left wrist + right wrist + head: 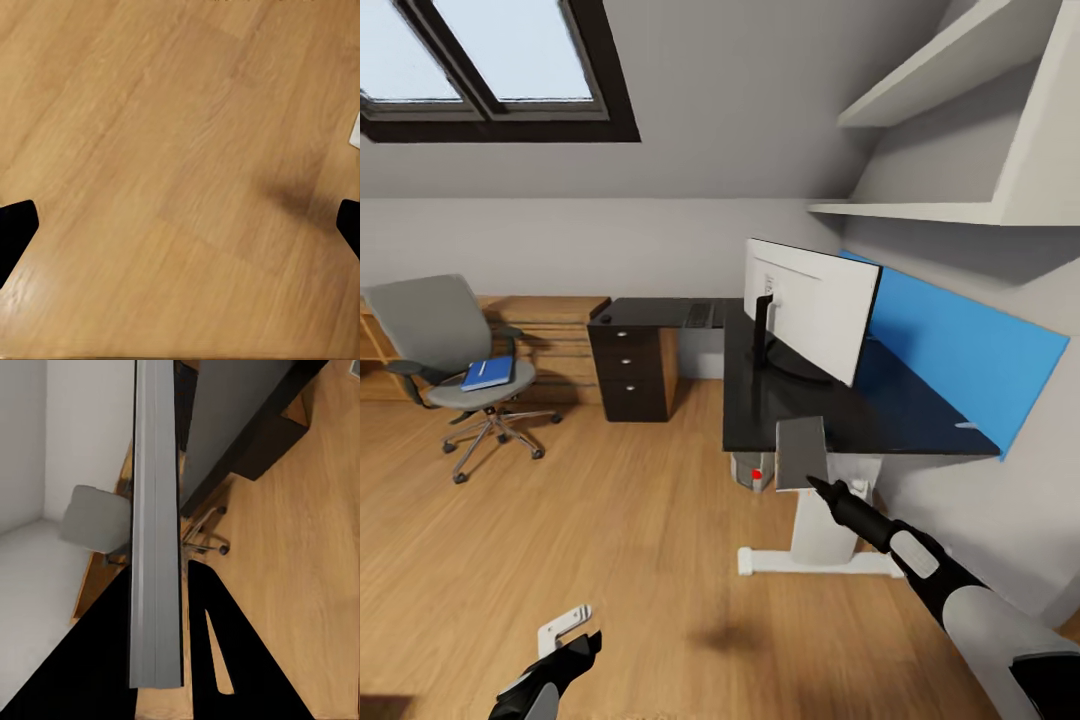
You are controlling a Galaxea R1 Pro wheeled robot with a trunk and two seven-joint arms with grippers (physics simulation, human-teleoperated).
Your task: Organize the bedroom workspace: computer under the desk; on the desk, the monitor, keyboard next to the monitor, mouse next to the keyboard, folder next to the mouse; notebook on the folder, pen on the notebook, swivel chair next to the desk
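Note:
My right gripper is shut on the grey notebook, held upright just in front of the black desk. The monitor stands on the desk with its white back to me. On the far wing lie the keyboard and the mouse. The swivel chair stands at the left with the blue folder on its seat. The computer sits under the desk. A thin pale sliver, perhaps the pen, lies at the desk's right end. My left gripper hangs open over the floor.
A blue panel lines the wall behind the desk, with white shelves above. A wooden dresser stands behind the chair. The desk's white foot lies on the floor near my right arm. Open wood floor stretches between chair and desk.

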